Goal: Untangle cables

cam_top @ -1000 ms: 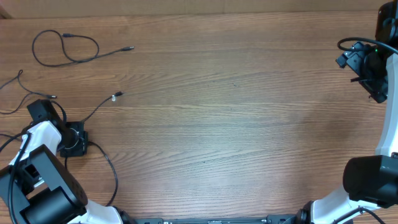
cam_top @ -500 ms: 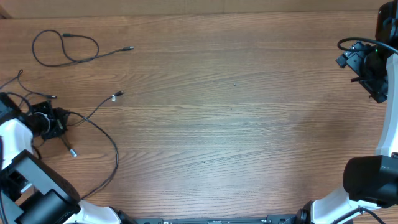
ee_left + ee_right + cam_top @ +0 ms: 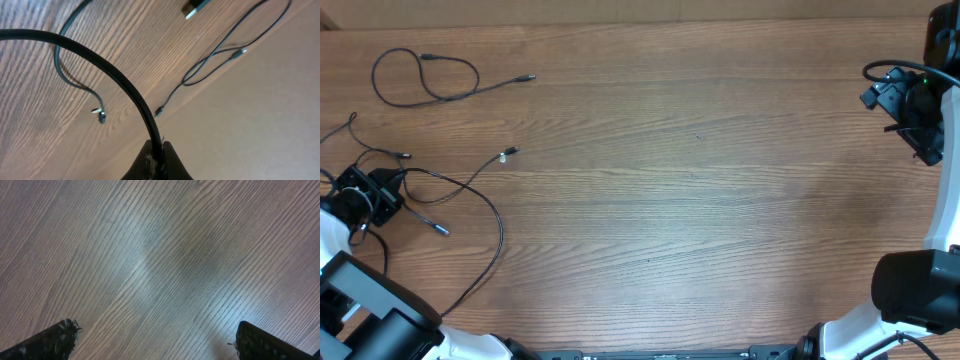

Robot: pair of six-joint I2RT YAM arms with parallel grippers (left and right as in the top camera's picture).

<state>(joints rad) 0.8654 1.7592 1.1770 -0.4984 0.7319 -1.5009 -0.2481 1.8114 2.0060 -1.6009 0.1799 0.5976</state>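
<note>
Wood worktop [image 3: 700,200]. My left hand [image 3: 156,152] is pinched shut on one cable [image 3: 126,86] at the left edge, I reckon to drag it free. Looped cable [image 3: 425,80] lies apart beyond. Right hand [image 3: 157,337]: fingers spread, parked clear.

On the wooden table [image 3: 670,200], a single looped cable [image 3: 500,83] lies alone at the far left, both of its plugs resting on the wood. Nearer, at the left edge, the left gripper [image 3: 370,195] sits among the tangled cables [image 3: 420,176]: one strand reaches right to a light-tipped plug [image 3: 508,153], another sweeps right and then curves toward the near edge, and a short end with a plug [image 3: 440,230] lies just beside the gripper. The right gripper [image 3: 905,105] hangs at the far right edge, well apart from every cable.
</note>
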